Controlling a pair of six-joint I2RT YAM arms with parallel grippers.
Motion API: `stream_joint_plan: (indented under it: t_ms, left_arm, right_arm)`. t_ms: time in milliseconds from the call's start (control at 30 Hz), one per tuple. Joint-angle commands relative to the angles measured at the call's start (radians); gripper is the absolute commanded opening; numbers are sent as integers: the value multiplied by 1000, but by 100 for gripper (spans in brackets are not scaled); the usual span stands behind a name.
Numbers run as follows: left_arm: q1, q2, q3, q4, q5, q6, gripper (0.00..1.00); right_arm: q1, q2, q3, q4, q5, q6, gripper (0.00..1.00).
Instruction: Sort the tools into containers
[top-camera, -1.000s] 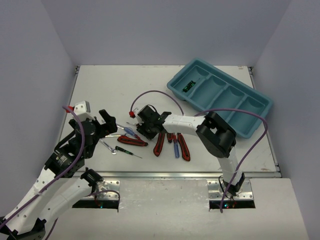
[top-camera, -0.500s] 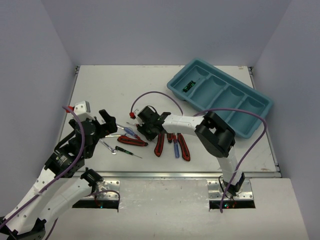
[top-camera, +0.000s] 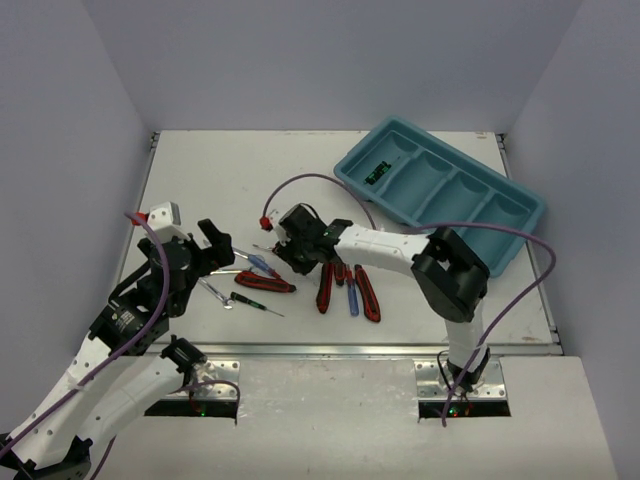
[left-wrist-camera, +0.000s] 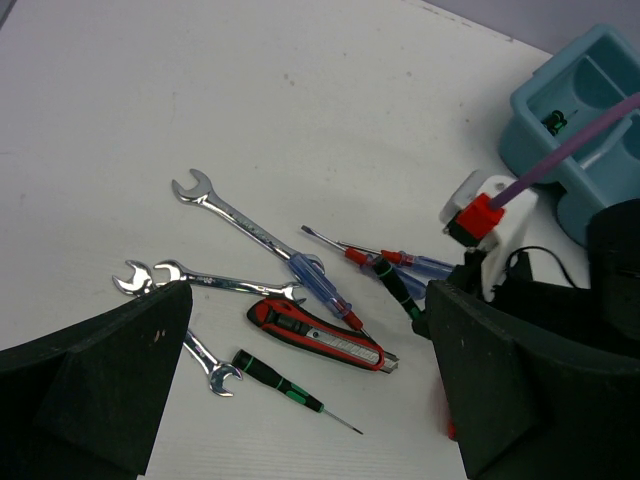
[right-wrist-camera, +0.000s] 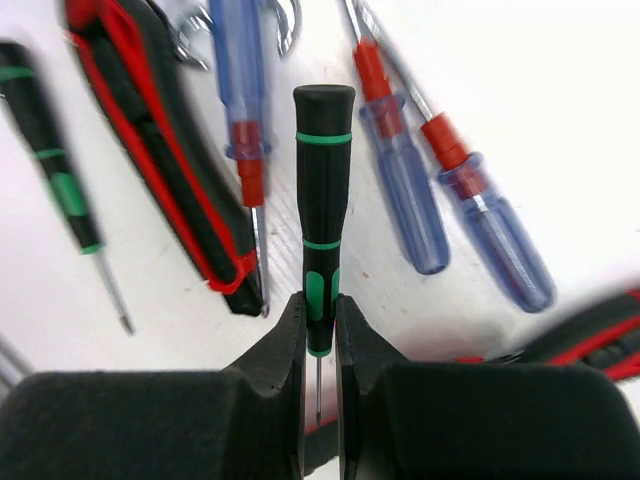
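My right gripper (right-wrist-camera: 320, 310) is shut on a thin black-and-green screwdriver (right-wrist-camera: 322, 200), gripping its lower green band with the handle pointing away from me. The same gripper (top-camera: 292, 250) sits over the tool pile at mid-table. Below lie blue-and-red screwdrivers (right-wrist-camera: 400, 190), a red-and-black utility knife (left-wrist-camera: 320, 335), another black-and-green screwdriver (left-wrist-camera: 280, 385) and silver wrenches (left-wrist-camera: 245, 225). My left gripper (left-wrist-camera: 310, 400) is open over the pile's left side, holding nothing. The teal tray (top-camera: 520, 235) of containers stands at the far right, with one dark green-marked tool (top-camera: 378, 172) in its left end compartment.
Three more utility knives (top-camera: 322, 288) and a blue screwdriver (top-camera: 351, 295) lie just right of the pile, under the right forearm. A purple cable (top-camera: 320, 185) loops above the right wrist. The table's near metal edge (top-camera: 330, 350) runs in front of the tools.
The right arm's elbow swung to the right and its gripper shifted slightly up the table, with the black-and-green screwdriver in its fingers. The left arm has not moved.
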Motion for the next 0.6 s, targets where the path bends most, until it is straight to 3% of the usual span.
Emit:
stream_joint_plan:
  t_ms: [0,133,300,567]
  left_arm:
    - [4,-5,-1,39,-4,8,100]
    - [4,-7,-1,39,-5,6,100]
    - [4,-3,-1,39,-5,6,100]
    - [2,-5,-3,36,-12,1,100]
  right_arm:
    - [-14,-162,33,35,3,-38,0]
    - [-119,-232,58,28,0,45,0]
    - [-377,-243,90,72,-51,293,0]
    - [-645,-73,300,52,66,582,0]
